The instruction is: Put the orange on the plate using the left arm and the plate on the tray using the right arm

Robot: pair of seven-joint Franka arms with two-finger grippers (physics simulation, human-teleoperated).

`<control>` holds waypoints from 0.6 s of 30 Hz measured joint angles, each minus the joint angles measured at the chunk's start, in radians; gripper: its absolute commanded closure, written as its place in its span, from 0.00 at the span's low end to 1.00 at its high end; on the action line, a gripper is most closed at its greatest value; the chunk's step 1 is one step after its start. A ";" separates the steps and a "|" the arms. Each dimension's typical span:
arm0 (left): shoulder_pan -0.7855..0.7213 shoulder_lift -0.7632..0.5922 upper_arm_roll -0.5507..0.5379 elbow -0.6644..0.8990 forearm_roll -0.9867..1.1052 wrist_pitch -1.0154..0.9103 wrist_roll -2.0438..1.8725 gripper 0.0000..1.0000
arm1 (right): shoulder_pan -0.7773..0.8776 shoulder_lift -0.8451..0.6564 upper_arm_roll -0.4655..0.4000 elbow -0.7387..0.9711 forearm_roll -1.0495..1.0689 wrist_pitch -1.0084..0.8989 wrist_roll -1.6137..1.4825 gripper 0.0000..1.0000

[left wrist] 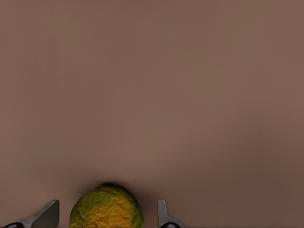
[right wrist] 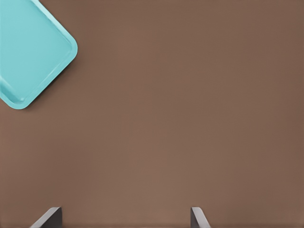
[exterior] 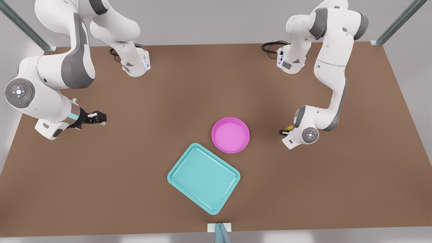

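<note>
Nearest the front camera, the teal tray [exterior: 204,177] is lying empty on the brown table [exterior: 135,189], with the pink plate [exterior: 231,134] just beyond its far corner, close beside it and also empty. On the front view's right, the left gripper [exterior: 285,130] is hanging low over the orange [left wrist: 106,208], its fingers spread to either side of the fruit without touching it. From there the plate is lying toward the front view's left, near this arm, so the carry is looking short. On the front view's left, the right gripper [exterior: 98,117] is waiting with fingers parted over bare table, well apart from the plate.
</note>
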 measured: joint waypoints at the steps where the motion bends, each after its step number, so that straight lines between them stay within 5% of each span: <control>1: 0.000 0.004 0.000 0.000 0.000 0.002 -0.005 0.00 | 0.000 0.000 0.000 0.000 0.000 0.000 0.000 0.00; 4: 0.000 0.013 0.000 -0.005 0.001 0.005 -0.020 0.21 | 0.000 0.001 0.000 0.000 0.000 0.000 -0.001 0.00; 7: -0.001 0.011 0.002 -0.007 0.006 -0.005 -0.032 0.27 | 0.000 0.001 0.000 0.000 0.000 0.000 -0.001 0.00; 15: -0.027 -0.048 -0.001 0.022 0.012 -0.077 -0.070 0.31 | 0.000 0.002 0.001 0.000 0.000 0.000 -0.003 0.00; 18: -0.173 -0.014 -0.007 0.244 -0.025 -0.170 -0.112 0.31 | 0.000 0.002 0.001 0.000 0.000 0.000 -0.003 0.00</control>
